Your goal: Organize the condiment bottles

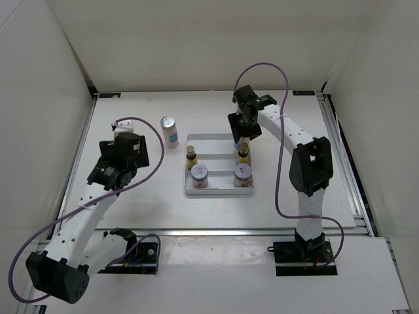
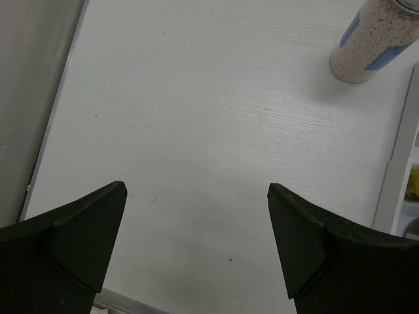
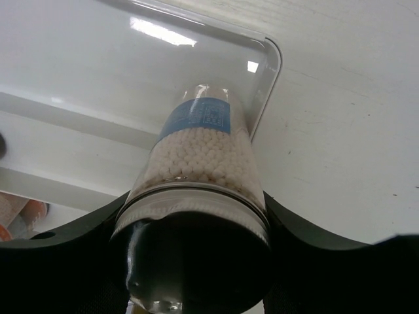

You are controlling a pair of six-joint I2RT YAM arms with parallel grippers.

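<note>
The flat grey tray (image 1: 219,139) holds two tiny yellow tan-capped bottles (image 1: 191,157) (image 1: 243,156) and two squat silver-lidded jars (image 1: 200,174) (image 1: 243,174). One white blue-labelled bottle (image 1: 169,131) stands on the table left of the tray; it also shows in the left wrist view (image 2: 376,39). My right gripper (image 1: 243,127) is shut on the second white bottle (image 3: 200,160) by its cap end, over the tray's far right corner (image 3: 265,59). I cannot tell whether it touches the tray. My left gripper (image 2: 196,216) is open and empty over bare table, left of the standing bottle.
The tray's left rim (image 2: 399,163) shows at the right edge of the left wrist view. A red-marked jar (image 3: 19,216) shows at the lower left of the right wrist view. White walls enclose the table; its left edge (image 2: 55,111) runs beside my left gripper.
</note>
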